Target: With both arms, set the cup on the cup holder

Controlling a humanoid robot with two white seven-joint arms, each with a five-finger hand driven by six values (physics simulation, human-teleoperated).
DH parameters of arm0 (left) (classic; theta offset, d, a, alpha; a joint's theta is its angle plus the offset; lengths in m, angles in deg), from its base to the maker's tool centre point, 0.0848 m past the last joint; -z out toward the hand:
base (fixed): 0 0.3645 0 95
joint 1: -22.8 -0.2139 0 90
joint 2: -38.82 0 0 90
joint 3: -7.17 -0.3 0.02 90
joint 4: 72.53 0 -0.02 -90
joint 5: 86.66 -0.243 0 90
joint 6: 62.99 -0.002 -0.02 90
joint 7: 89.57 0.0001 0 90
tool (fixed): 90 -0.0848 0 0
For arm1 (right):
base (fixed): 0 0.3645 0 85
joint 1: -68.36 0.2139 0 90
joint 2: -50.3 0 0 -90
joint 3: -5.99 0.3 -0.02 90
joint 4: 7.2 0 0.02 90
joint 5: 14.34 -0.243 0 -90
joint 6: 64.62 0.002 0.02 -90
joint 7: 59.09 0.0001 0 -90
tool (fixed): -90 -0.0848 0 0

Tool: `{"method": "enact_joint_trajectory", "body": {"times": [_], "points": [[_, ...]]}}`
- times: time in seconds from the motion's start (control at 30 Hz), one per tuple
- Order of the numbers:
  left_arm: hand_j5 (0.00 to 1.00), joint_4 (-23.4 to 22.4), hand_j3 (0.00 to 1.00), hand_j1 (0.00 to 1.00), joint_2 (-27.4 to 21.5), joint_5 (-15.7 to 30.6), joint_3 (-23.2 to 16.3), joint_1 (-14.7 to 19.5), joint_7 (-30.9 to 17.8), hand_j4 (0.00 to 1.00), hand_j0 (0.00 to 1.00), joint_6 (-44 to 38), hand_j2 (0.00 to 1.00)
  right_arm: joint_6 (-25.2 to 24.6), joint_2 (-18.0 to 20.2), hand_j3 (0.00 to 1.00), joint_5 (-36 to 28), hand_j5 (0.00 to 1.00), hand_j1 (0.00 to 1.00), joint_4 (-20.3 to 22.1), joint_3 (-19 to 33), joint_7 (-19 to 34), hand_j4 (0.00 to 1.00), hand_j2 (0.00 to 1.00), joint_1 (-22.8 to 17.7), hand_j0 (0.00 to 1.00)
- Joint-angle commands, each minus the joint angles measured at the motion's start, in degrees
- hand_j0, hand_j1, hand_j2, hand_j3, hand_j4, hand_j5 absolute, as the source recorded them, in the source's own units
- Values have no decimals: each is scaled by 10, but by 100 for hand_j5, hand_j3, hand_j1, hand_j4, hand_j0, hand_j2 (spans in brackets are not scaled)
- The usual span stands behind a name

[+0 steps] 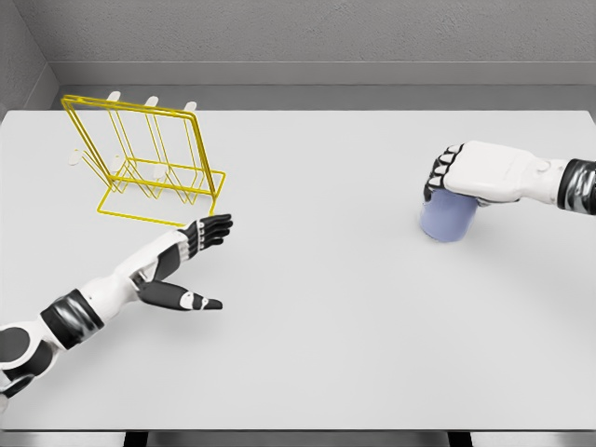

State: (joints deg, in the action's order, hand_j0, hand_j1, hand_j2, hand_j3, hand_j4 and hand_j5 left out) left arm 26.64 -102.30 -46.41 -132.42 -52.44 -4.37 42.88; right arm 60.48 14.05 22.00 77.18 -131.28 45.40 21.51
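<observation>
A: What's there, biggest first?

B: One table (317, 354). One yellow wire holder (149, 163) at the far left, with six white pegs. One blue cup (447, 220) standing on the right.

A: And the hands?

B: Two. The right hand (461, 175) reaches in from the right and sits on top of the cup, fingers curled over its rim, grasping it. The left hand (191, 256) lies just near of the holder, fingers straight and released, thumb spread.

My hands, left (191, 250) and right (475, 172), are white with black fingers. The cup (448, 220) is pale blue, the wire cup holder (144, 163) bright yellow with white pegs, the table (317, 326) plain light grey.
</observation>
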Motion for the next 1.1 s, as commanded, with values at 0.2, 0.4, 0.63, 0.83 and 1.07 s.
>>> {"method": "enact_joint_trajectory", "body": {"times": [0.2, 0.4, 0.63, 0.83, 1.07], "points": [[100, -1, 100, 100, 8, 7, 0, 0, 0, 100, 100, -23, 100, -1, 4, 53, -6, 53, 53, 46, 11, 1, 53, 53, 1, 53], [100, -1, 100, 100, 12, 6, 0, 0, 0, 100, 100, -23, 100, -1, 6, 53, -4, 53, 53, 90, 11, 1, 53, 53, 0, 53], [100, -3, 100, 100, 21, 4, 0, 1, 0, 100, 100, -23, 100, -1, 0, 52, -2, 52, 52, 134, 11, 2, 52, 52, 0, 52], [100, -10, 100, 100, 26, 4, -1, 3, -1, 100, 100, -23, 100, -1, -18, 49, -3, 49, 49, 167, 13, 49, 49, 49, -2, 49], [100, -11, 100, 100, 27, 4, -1, 3, -1, 100, 100, -23, 100, -1, -46, 49, -6, 49, 49, 168, 12, 64, 49, 49, -3, 49]]}}
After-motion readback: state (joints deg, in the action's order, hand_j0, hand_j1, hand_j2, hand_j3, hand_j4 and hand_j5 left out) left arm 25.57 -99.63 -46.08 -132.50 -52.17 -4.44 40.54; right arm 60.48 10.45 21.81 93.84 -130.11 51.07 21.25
